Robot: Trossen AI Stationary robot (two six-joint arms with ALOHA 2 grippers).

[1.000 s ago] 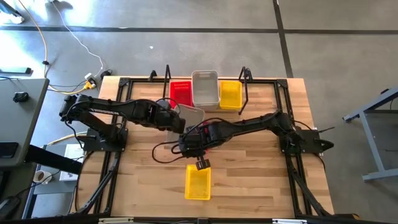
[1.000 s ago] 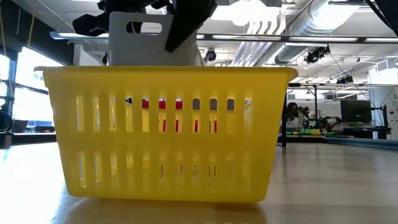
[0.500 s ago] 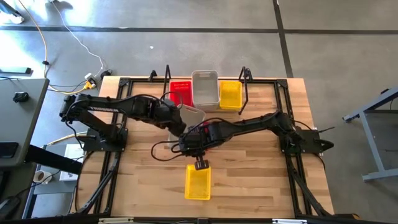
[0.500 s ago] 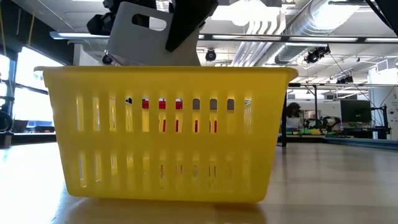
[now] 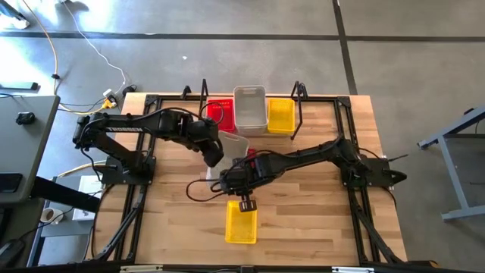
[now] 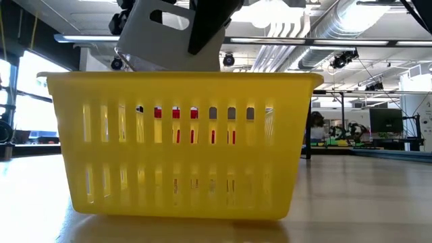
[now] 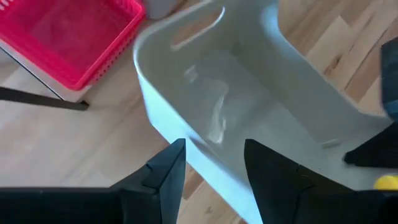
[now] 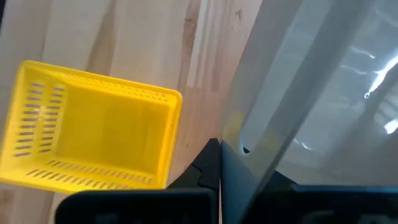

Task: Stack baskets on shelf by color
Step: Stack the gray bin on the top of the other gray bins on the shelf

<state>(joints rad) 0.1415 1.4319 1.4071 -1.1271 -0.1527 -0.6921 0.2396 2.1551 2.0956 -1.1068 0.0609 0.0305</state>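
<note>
Translucent clear-grey plastic basket (image 5: pixel 234 144), tilted above the counter (image 5: pixel 303 197) near the wooden shelf (image 5: pixel 251 129), is pinched by the closed right claw (image 5: pixel 241 173); left claw (image 7: pixel 211 165) open beside it, so level it before stacking.

Both arms reach toward the frame's centre in the high view. The left gripper (image 5: pixel 216 149) sits just left of centre, its fingers (image 7: pixel 163 175) spread apart. The right gripper (image 5: pixel 244 199) lies slightly lower, fingers (image 8: pixel 211 163) pressed together.
</note>
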